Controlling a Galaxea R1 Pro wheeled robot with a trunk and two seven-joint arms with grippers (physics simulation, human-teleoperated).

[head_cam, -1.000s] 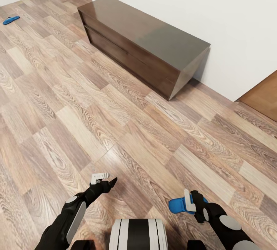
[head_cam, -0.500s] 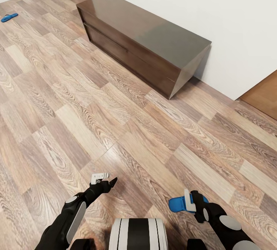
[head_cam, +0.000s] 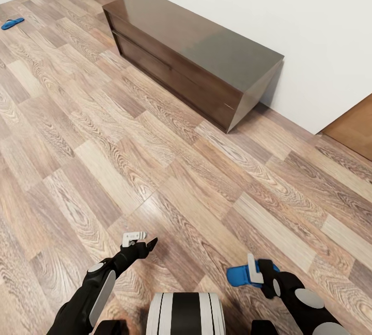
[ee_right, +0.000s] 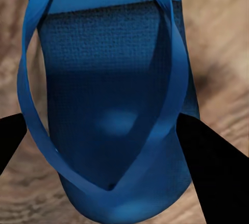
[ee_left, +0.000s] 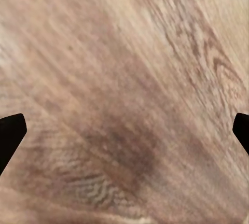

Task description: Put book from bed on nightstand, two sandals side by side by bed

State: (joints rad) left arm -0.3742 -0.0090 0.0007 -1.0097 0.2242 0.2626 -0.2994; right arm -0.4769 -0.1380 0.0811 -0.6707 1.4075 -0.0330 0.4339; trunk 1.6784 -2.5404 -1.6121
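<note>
I am in the sandal-carrying step. My right gripper [head_cam: 251,274] pinches one blue sandal [ee_right: 111,105] between its fingers. My left gripper [head_cam: 139,239] is spread and holds nothing. The second sandal [head_cam: 12,23] lies far ahead-left on the floor [head_cam: 129,159]; next I must drive toward it.

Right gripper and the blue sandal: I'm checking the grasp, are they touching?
Touching. In the right wrist view the sandal sits between the right gripper fingers, one dark finger pressed against its edge.

Cabinet [head_cam: 194,59] sits ahead against the wall [head_cam: 268,10], on the floor [head_cam: 129,159]. One sandal [head_cam: 12,23] lies far off left, the other sandal [head_cam: 240,274] low at right between the right gripper's [head_cam: 253,273] jaws
</note>
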